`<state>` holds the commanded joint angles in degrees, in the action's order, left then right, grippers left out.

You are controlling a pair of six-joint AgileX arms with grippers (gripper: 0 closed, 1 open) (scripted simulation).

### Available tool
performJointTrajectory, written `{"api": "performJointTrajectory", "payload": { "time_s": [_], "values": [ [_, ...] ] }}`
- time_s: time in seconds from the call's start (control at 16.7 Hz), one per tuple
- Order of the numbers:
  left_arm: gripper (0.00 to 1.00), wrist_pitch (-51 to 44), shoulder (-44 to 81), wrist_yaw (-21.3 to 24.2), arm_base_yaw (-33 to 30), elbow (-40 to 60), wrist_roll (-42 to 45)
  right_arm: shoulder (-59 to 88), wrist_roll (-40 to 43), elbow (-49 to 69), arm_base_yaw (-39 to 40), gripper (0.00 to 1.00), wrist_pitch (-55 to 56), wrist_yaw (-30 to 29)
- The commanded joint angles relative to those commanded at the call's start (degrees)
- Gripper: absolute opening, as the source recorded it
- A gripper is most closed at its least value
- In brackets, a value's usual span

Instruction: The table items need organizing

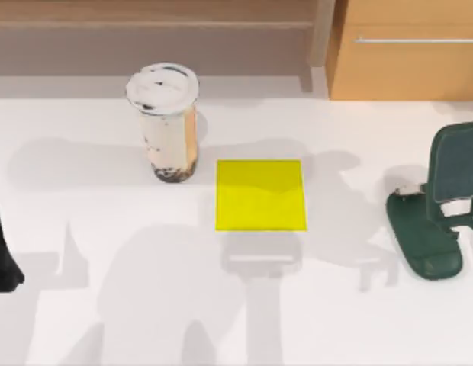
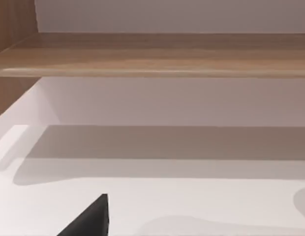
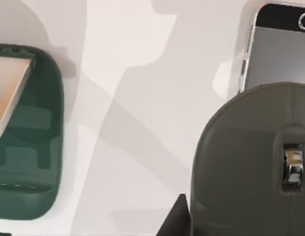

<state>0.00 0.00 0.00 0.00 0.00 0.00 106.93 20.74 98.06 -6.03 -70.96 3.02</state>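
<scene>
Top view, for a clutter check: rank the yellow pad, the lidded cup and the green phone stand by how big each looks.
1. Yellow square pad
2. Dark green phone stand, cut off at the right edge, so its rank against the pad is unsure
3. White-lidded cup, though standing upright shortens it here

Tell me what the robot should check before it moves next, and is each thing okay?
1. Cup standing upright on the table: ok.
2. Yellow pad bare: ok.
3. Green phone stand holds no phone: ok.
4. Mouse close under the right wrist camera, smartphone beside it: ok.
5. Right gripper's hold on the mouse: ok.
6. Left arm parked at the table's left edge: ok.
</scene>
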Motion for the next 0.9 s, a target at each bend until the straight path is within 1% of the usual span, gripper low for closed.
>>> {"api": "performJointTrajectory", "payload": {
  "time_s": [0.24, 0.42, 0.6, 0.9],
  "values": [
    [1.00, 0.0, 0.0, 0.0, 0.0, 0.0, 0.0, 7.0, -16.8, 14.7, 9.9, 0.00, -3.9, 0.9],
    [1.00, 0.0, 0.0, 0.0, 0.0, 0.0, 0.0, 12.7, -27.3, 22.9, 17.0, 0.00, -6.1, 1.1],
    [1.00, 0.0, 0.0, 0.0, 0.0, 0.0, 0.0, 18.3, -35.6, 28.4, 23.3, 0.00, -7.4, 0.8],
    [1.00, 0.0, 0.0, 0.0, 0.0, 0.0, 0.0, 29.0, -47.2, 33.9, 32.0, 0.00, -7.8, -0.8]
  ]
}}
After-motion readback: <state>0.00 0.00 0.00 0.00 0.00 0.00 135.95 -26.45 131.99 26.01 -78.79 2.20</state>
